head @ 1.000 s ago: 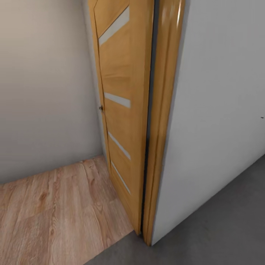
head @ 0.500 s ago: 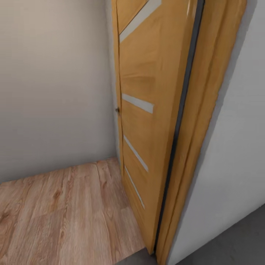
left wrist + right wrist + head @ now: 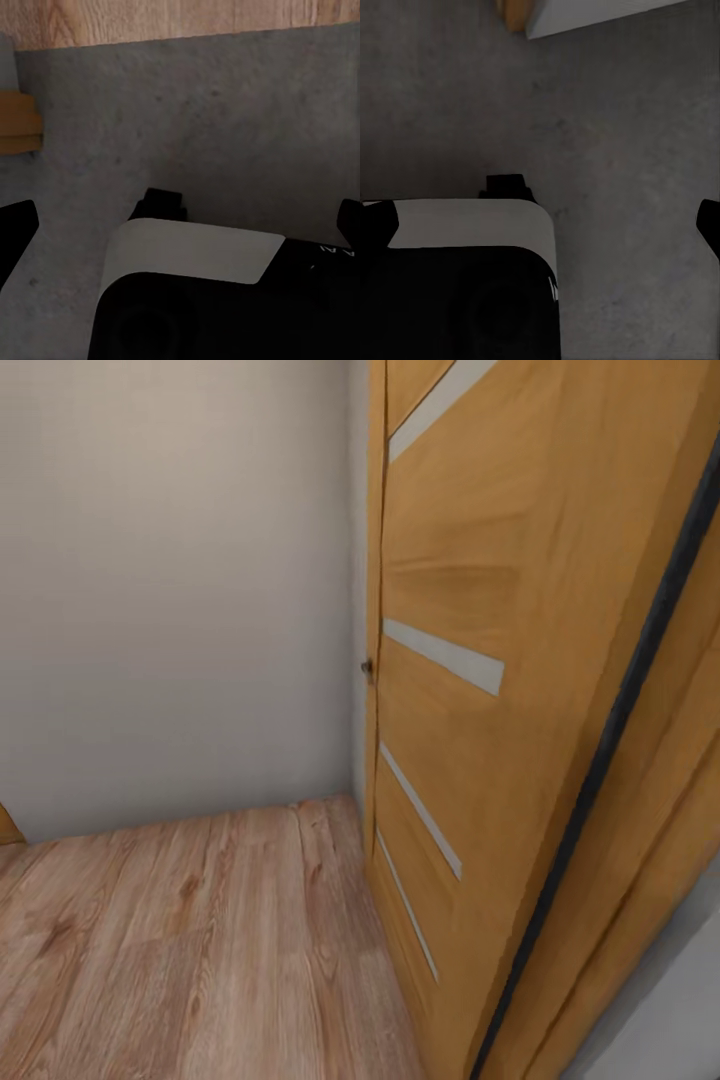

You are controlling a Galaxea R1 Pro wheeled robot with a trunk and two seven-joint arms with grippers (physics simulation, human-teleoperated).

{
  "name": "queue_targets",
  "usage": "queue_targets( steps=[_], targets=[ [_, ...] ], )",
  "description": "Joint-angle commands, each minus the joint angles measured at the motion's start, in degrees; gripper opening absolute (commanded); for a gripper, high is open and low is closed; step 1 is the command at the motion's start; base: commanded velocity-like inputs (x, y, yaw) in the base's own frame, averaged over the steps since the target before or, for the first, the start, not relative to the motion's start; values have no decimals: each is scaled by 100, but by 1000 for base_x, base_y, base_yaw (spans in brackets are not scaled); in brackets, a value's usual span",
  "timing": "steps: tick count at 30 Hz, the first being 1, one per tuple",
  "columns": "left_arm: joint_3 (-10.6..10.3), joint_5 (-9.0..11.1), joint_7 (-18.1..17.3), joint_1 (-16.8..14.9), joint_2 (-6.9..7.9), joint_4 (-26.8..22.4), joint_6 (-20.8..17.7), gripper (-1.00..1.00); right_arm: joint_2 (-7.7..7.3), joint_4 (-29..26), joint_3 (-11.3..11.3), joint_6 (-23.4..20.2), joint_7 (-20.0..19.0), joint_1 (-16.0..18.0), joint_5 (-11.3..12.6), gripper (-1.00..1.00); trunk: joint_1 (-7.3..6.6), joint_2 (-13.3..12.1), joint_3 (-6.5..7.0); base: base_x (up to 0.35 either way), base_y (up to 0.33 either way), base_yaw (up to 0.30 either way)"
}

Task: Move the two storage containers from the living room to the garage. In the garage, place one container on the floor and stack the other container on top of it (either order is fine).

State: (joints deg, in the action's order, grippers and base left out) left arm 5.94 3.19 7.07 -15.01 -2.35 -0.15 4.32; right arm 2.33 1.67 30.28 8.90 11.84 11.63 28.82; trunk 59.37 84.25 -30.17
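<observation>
The two storage containers are out of view. My left gripper [image 3: 180,225] hangs open over dark grey concrete floor [image 3: 225,112], its black fingertips [image 3: 15,232] far apart with nothing between them. My right gripper [image 3: 540,225] is open too, above the same concrete floor [image 3: 622,150], and empty. Below each gripper sits a part of my own white and black body [image 3: 195,255]. In the left wrist view the concrete meets light wood planks [image 3: 187,15].
In the head view an open honey-coloured door [image 3: 480,660] with pale slanted strips and a small knob [image 3: 367,668] stands close on the right. A pale wall [image 3: 180,610] rises behind the wood-plank floor [image 3: 200,940]. A door-frame foot [image 3: 19,131] stands near the left gripper.
The head camera has moved closer and turned left. The door now looms larger, and the grey floor and most of the white wall at the right have slid out of the picture.
</observation>
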Motion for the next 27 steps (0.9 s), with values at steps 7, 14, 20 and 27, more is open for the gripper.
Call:
queue_targets(
  steps=[7, 14, 20, 27],
  targets=[
    [30, 33, 11, -2, -4, 7, 25, 100, 4, 18, 48, 33, 3, 6, 54, 100, 2, 3, -6, 74, 0, 269],
    [30, 33, 12, -2, -4, 7, 25, 100, 4, 18, 48, 33, 3, 6, 49, 100, 2, 3, -6, 3, 0, 269],
    [30, 33, 10, -2, -7, 7, 32, 100, 4, 18, 48, 33, 3, 6, 47, 100, 2, 3, -6, 0, 0, 269],
    [30, 33, 12, -2, -7, 7, 33, 100, 4, 18, 48, 33, 3, 6, 45, 100, 2, 3, -6, 0, 0, 269]
  ],
)
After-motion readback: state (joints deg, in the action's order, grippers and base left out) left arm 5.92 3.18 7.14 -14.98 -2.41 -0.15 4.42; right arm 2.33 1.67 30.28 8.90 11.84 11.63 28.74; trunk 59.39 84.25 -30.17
